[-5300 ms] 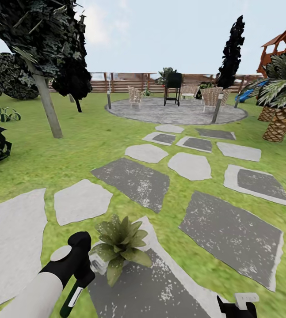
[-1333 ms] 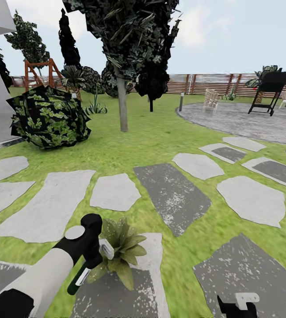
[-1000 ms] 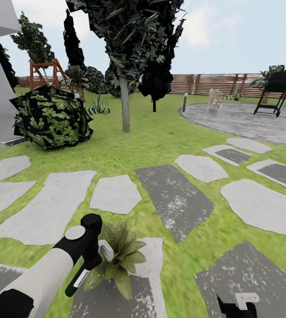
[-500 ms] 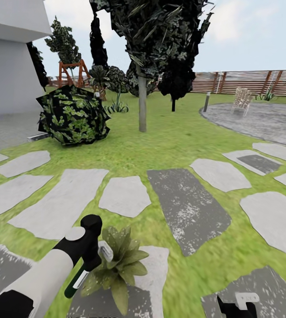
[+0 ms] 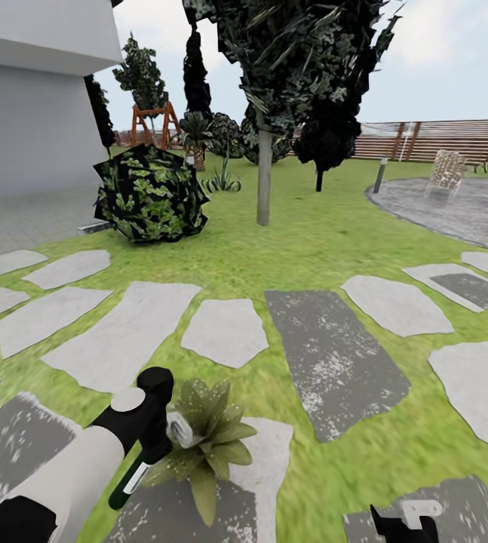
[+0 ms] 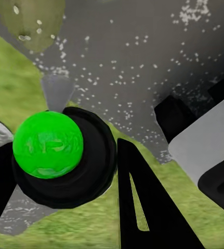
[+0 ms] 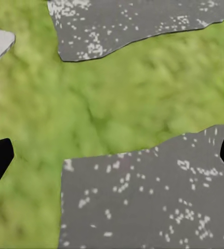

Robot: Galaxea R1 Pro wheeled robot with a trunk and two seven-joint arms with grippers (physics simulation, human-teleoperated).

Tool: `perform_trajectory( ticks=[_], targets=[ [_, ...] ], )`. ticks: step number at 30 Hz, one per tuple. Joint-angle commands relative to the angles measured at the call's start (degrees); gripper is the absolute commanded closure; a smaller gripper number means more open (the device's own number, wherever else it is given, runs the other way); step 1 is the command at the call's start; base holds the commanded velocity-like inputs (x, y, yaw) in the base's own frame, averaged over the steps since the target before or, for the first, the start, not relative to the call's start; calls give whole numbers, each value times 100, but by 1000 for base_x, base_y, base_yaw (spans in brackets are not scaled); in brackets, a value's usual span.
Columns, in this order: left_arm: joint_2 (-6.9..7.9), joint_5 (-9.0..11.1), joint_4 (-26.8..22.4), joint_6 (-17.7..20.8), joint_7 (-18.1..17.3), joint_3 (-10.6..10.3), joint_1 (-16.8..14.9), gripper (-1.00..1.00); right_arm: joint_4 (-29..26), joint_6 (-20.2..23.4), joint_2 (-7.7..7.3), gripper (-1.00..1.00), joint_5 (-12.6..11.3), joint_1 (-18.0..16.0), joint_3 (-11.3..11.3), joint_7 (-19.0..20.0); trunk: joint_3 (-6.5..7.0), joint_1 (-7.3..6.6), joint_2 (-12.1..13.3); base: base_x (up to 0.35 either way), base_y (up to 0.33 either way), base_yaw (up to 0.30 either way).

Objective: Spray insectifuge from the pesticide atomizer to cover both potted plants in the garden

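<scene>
In the head view my left gripper [image 5: 147, 443] is shut on the pesticide atomizer [image 5: 127, 481], a dark green bottle with a white label and a white nozzle [image 5: 178, 429]. The nozzle sits right beside one potted plant [image 5: 207, 445], a rosette of pointed green leaves on a stepping stone. In the left wrist view the black fingers [image 6: 143, 207] flank the atomizer's bright green knob [image 6: 48, 144], and a leaf [image 6: 33, 18] carries whitish insectifuge specks [image 6: 22, 37]. My right gripper [image 5: 404, 522] hangs open and empty over grass and grey stone [image 7: 143, 197]. The second potted plant is out of view.
A big dark-leaved shrub [image 5: 151, 194] and a tree trunk [image 5: 264, 177] stand ahead on the lawn. A grey house wall [image 5: 32, 121] is at the left. The paved patio [image 5: 462, 207], a chair [image 5: 446, 170] and the wooden fence [image 5: 440, 139] are at the right. Stepping stones [image 5: 225, 332] surround me.
The camera has swung left: the house wall came into view and the patio slid right, the grill leaving the picture. Both arms, the atomizer and the plant keep their places.
</scene>
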Motion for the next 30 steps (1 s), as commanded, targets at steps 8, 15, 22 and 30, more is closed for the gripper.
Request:
perform_trajectory(
  ticks=[8, 15, 22, 30],
  targets=[
    [-4, -45, -7, 65, -55, -21, -4, 100, 1, -22, -1, -100, 21, -5, -49, 45, -5, -1, -2, 0, -165, 94],
    [-4, -48, -7, 63, -55, -21, -4, 100, 1, -22, 2, -100, 21, -5, -49, 47, -5, -1, -2, 0, -268, 63],
    [5, -45, -7, 68, -55, -21, -7, 100, 1, -22, 2, -100, 21, -5, -49, 46, -5, -1, -2, 0, -269, 266],
    [161, -50, -8, 62, -9, 60, 48, 100, 1, -22, 2, -100, 21, -5, -49, 48, -5, -1, -2, 0, -242, 278]
  ],
)
